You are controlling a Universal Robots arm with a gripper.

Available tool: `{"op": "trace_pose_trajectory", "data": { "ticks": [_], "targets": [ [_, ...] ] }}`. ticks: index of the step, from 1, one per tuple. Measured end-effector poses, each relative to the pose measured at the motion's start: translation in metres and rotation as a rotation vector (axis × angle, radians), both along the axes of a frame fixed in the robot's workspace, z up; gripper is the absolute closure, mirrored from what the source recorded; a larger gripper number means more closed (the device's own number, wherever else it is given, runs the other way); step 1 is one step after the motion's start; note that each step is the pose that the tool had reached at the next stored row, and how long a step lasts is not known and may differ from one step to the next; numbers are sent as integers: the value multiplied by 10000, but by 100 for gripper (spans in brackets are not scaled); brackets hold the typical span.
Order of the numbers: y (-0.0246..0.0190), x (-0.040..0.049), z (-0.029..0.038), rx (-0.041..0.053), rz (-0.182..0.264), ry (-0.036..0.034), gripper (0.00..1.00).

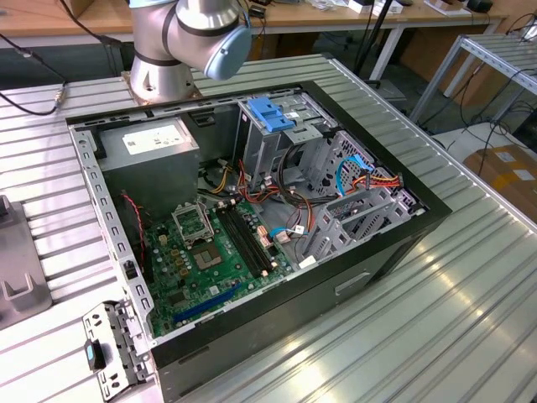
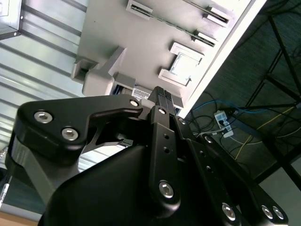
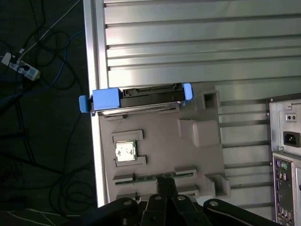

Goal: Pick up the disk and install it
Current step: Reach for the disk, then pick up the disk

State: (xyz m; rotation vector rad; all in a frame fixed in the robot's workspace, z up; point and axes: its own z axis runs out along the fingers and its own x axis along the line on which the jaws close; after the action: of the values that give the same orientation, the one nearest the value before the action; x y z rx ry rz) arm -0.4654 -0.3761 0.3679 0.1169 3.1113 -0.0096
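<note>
Ribbed table [image 3: 188, 42] bears a grey tray [image 3: 164, 136], the disk [image 3: 150, 96] lying along one edge. The pincer [image 3: 164, 182], closed on nothing, hovers over the tray. Pickup looks not yet begun and calls for a short move to the disk.

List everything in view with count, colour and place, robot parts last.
Ribbed metal table: one, silver, under everything.
Moulded plastic tray: one, grey, at the table's edge.
Flat dark disk in bright blue carrier: one, black and blue, at the tray's end.
Square processor chip: one, silver, in a tray pocket.
Open computer case: one, black, on the table.
Motherboard: one, green, inside the case.
Metal box with white label: one, grey, inside the case.
Plastic latch: one, light blue, inside the case.
Robot arm: one, grey, mounted on the table.
Gripper: one, black, over the tray.
</note>
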Motion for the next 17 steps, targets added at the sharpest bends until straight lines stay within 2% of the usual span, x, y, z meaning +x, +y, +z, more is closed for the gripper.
{"op": "trace_pose_trajectory", "data": {
  "ticks": [5,17],
  "targets": [
    [27,-57,-4,-26,0,1,90],
    [35,-61,-4,-27,1,1,90]
  ]
}}
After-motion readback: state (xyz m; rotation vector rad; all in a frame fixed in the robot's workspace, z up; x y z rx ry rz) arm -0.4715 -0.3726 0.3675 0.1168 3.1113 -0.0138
